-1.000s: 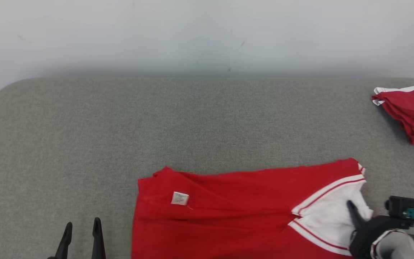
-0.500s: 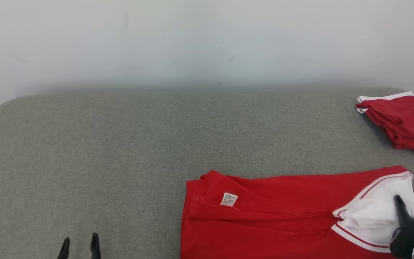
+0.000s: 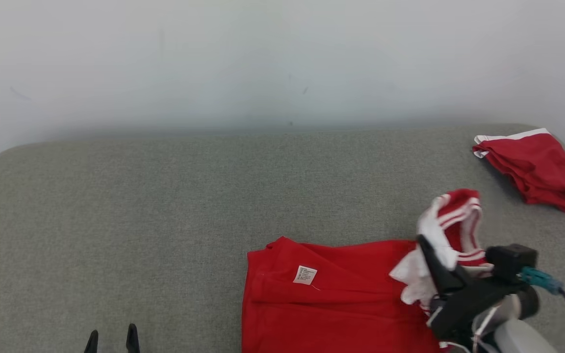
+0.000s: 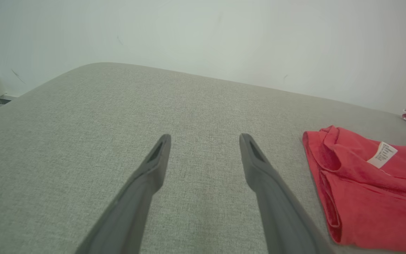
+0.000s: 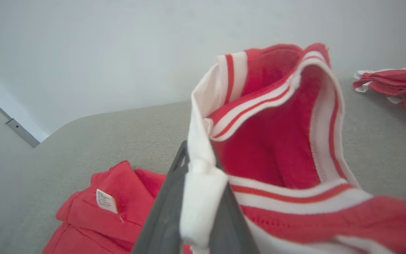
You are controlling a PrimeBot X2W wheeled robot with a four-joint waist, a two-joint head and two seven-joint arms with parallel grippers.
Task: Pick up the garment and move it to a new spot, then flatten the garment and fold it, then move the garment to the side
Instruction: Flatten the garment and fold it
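A red bundle (image 3: 537, 166) with a white edge is lying crumpled at the far right corner of the grey fabric-covered table (image 3: 140, 206), well apart from the work, while a pale wall (image 3: 263, 59) is rising behind the table's far edge. The garment (image 3: 331, 304) is sitting at the near right of the table, most of it spread flat, with a small white label (image 3: 305, 275) facing up near its left edge. Its right end is being held up off the surface, and the striped trim (image 5: 252, 107) is bulging open above the fingers. In the right wrist view a white band of that trim is draping over the fingertips and hiding them, so the lifted cloth is blocking much of the table beyond. The right gripper (image 3: 423, 242) is pinching that white band, its jaws closed tight on the garment. Its arm is reaching in from the lower right corner of the head view with the fingers pointing up and to the left, and a black camera block (image 3: 510, 260) with a teal plug is riding on the wrist. The left gripper (image 3: 112, 331) is hanging over bare table at the lower left, its jaws standing wide apart with nothing between them. Its fingers are aiming toward the wall, and the garment's left edge is lying off to its right, apart from it.
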